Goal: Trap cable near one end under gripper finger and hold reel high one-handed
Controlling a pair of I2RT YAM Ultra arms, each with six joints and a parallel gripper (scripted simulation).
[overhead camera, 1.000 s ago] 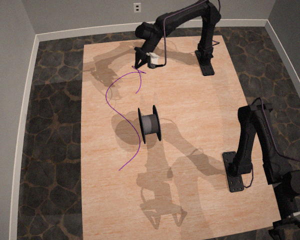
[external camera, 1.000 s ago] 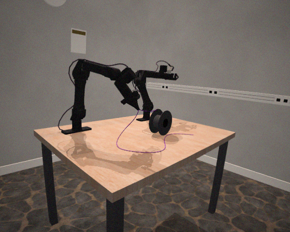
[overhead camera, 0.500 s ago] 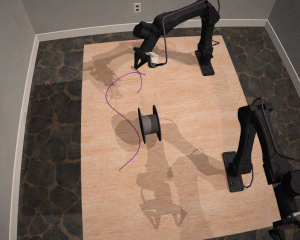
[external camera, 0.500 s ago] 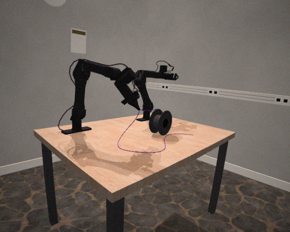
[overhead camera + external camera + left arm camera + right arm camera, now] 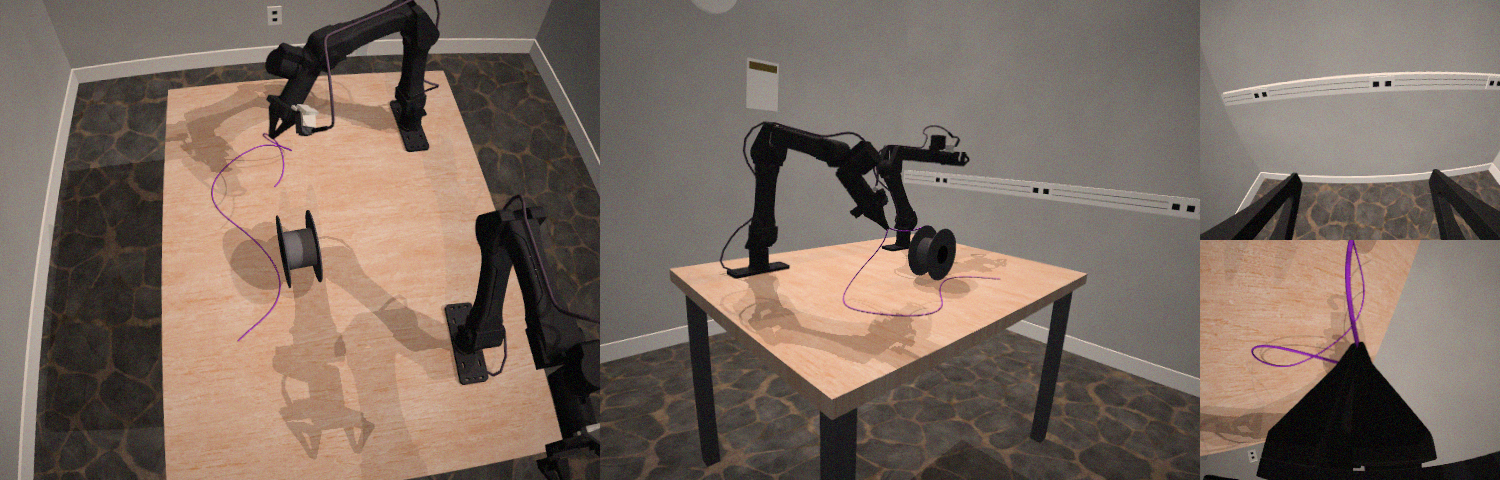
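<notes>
The black reel (image 5: 299,248) (image 5: 932,251) with a grey core stands on its flanges in the middle of the wooden table (image 5: 400,225) (image 5: 775,310). The thin purple cable (image 5: 212,192) (image 5: 900,315) (image 5: 1350,291) curves loosely over the table and passes to the left of the reel. My right gripper (image 5: 272,134) (image 5: 886,227) (image 5: 1359,348) is shut on the cable near one end and holds that end a little above the table, behind the reel. My left gripper (image 5: 966,158) (image 5: 1363,179) is open and empty, held high and level, pointing away over the table's edge.
The two arm bases (image 5: 410,125) (image 5: 465,345) are bolted at the table's back and right side. The cable's free end (image 5: 240,338) lies near the left front of the reel. Beyond the table edges is stone floor (image 5: 110,250).
</notes>
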